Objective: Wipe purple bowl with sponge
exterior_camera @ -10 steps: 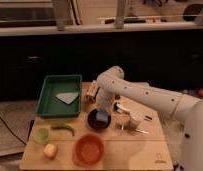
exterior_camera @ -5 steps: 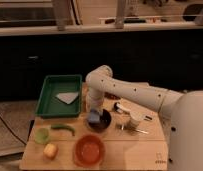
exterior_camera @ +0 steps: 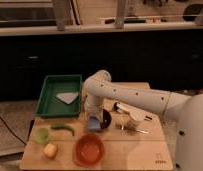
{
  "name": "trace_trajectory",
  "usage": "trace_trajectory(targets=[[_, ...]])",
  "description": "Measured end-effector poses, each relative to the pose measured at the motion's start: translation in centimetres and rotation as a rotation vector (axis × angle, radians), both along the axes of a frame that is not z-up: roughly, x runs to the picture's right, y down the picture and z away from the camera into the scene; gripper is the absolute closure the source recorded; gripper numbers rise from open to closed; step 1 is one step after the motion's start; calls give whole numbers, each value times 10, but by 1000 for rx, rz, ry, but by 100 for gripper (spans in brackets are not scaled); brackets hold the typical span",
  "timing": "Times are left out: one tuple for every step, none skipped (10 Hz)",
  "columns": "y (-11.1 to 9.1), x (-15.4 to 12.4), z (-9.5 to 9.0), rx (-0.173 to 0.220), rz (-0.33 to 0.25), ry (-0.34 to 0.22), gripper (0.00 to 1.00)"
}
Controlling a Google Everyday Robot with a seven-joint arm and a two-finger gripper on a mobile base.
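Note:
The purple bowl [exterior_camera: 106, 120] sits on the wooden table just above the orange bowl, and the arm hides most of it. My gripper [exterior_camera: 93, 119] points down at the bowl's left rim. It is shut on the blue-grey sponge [exterior_camera: 93, 123], which presses against the bowl's left edge. The white arm [exterior_camera: 130, 96] reaches in from the right and bends down at an elbow above the bowl.
An orange bowl [exterior_camera: 89, 149] stands at the front. A green cup [exterior_camera: 41, 135], a green vegetable [exterior_camera: 64, 129] and a yellow fruit [exterior_camera: 50, 150] lie front left. A green tray [exterior_camera: 49, 100] with a grey cloth [exterior_camera: 67, 97] is at back left. White utensils [exterior_camera: 129, 114] lie to the right of the bowl.
The arm has swung left and its elbow has shifted left. The gripper with the sponge has moved from over the bowl's middle to its left rim.

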State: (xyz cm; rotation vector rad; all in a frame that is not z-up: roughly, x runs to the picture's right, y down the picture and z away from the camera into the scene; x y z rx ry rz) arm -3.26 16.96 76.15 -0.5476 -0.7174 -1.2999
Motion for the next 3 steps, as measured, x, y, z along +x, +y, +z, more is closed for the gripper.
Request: trace_trajectory(targets=[[3, 13, -5, 0, 7, 16, 100], [3, 25, -8, 5, 18, 33, 100], [5, 40, -10, 13, 37, 60, 100]])
